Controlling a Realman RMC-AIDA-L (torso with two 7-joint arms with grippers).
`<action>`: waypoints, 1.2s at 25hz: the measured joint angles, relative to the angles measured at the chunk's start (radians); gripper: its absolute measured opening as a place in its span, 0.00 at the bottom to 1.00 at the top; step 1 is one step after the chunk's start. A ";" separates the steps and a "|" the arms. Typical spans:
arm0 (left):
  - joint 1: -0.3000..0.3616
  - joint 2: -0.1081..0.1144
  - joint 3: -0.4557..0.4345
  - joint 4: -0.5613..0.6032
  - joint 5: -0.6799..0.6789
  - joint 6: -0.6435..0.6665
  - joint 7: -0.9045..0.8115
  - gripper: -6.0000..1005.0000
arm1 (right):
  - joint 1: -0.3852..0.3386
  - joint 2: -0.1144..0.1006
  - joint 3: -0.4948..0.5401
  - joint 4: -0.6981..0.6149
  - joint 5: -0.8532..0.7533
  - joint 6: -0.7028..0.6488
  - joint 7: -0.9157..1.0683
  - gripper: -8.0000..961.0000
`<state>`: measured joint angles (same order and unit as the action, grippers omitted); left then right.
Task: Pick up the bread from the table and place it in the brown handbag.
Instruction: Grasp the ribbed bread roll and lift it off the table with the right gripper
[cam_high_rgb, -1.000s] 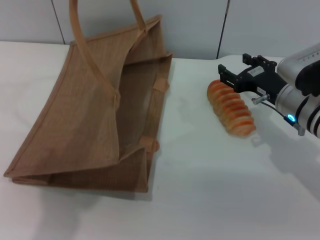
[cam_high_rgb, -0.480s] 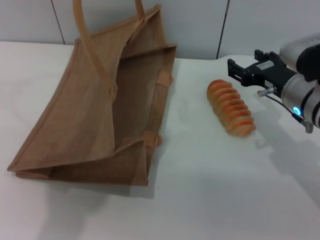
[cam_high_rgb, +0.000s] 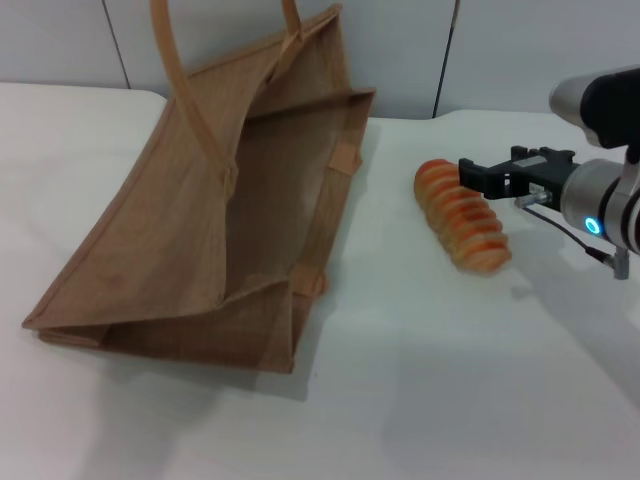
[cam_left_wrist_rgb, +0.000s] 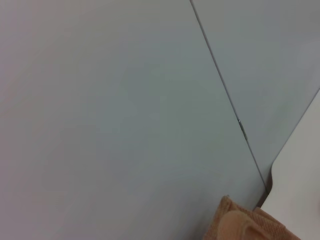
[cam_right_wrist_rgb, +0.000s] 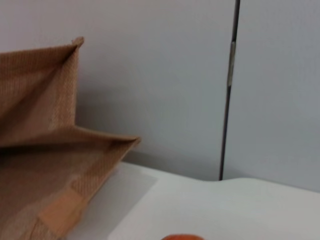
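Now, right gripper (cam_high_rgb: 478, 177): it has dropped and swung in over the last second, from behind the far end of the loaf to level beside it, its black fingers spread apart and holding nothing.
Bread (cam_high_rgb: 462, 215): lies flat on the table (cam_high_rgb: 430, 380), unmoved, far end just at the fingertips; only an orange sliver (cam_right_wrist_rgb: 181, 237) shows in the right wrist view.
Meaning: I judge the approach nearly done; the grasp is not yet made, and the jaws still need to straddle the loaf before closing.
Brown handbag (cam_high_rgb: 220, 220): left of the bread and apart from it; its mouth has been pulled wider and more upright, handles raised.
Left gripper: out of view; its camera shows wall and a corner of bag (cam_left_wrist_rgb: 245, 225), so likely it holds the bag open.
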<state>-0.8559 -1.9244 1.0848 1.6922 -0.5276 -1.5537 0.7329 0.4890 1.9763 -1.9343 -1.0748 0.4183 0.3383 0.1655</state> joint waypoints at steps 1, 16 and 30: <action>0.000 0.000 0.000 0.000 0.000 0.000 0.001 0.13 | 0.000 0.004 0.019 -0.001 0.049 0.018 -0.067 0.78; -0.012 0.001 0.009 0.000 -0.002 0.000 0.007 0.13 | 0.032 0.042 0.198 0.036 0.315 0.271 -0.484 0.77; -0.014 -0.001 0.012 0.011 0.000 -0.001 0.008 0.13 | 0.099 0.044 0.212 0.083 0.309 0.346 -0.485 0.78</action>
<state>-0.8700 -1.9252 1.0968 1.7033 -0.5276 -1.5548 0.7409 0.5884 2.0202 -1.7227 -0.9919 0.7269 0.6838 -0.3194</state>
